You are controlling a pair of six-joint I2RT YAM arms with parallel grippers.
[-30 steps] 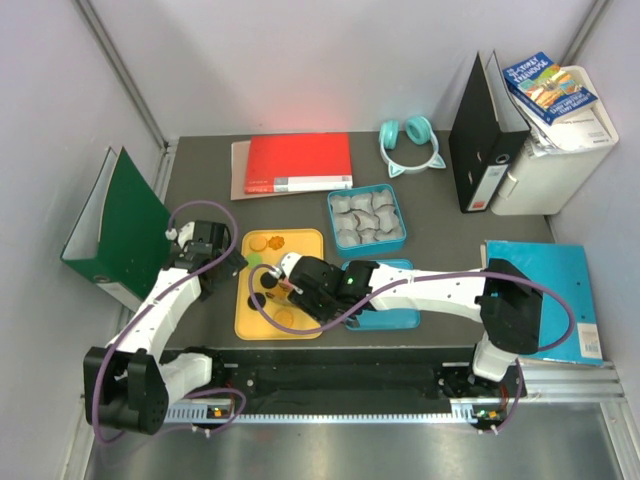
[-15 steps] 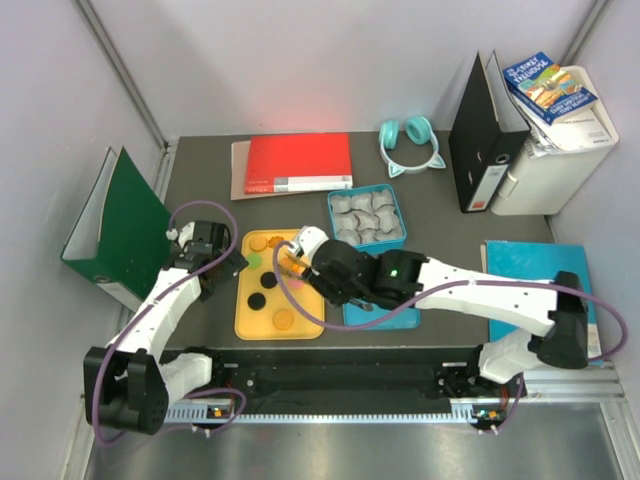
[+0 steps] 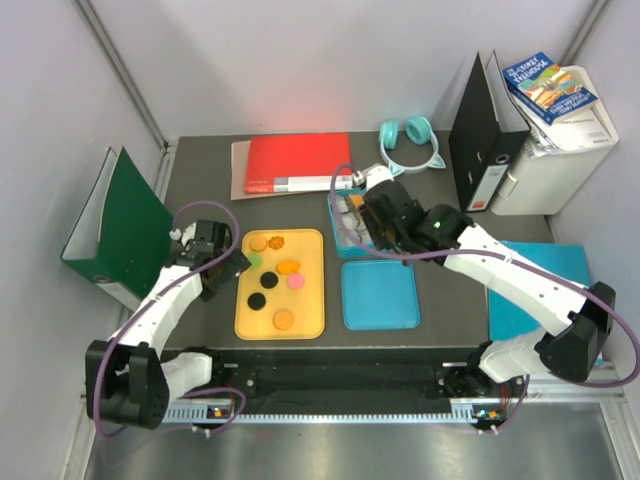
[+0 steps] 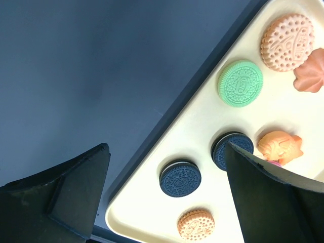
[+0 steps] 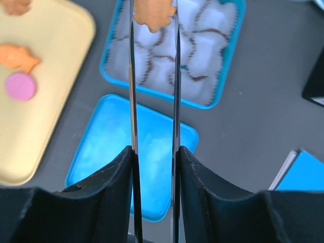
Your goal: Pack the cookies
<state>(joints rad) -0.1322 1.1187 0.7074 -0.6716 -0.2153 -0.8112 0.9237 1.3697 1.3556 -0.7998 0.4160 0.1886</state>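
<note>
Right end effector [image 5: 153, 10] has swung from the yellow tray [image 3: 310, 312] to over the teal tin [image 5: 116, 82], clenched on an orange scalloped cookie [image 5: 157, 17]. Placing step: lowering into a paper cup [image 5: 202, 61] should follow. Left end effector [image 4: 166, 147] hangs released at the tray's left edge.

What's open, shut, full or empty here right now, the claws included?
right gripper, shut on an orange cookie, over the tin
left gripper, open, empty, above the tray's edge
tin, open
paper cups, no cookie seen in them
lid, off, lying flat near the tin
tray, holding loose cookies
</note>
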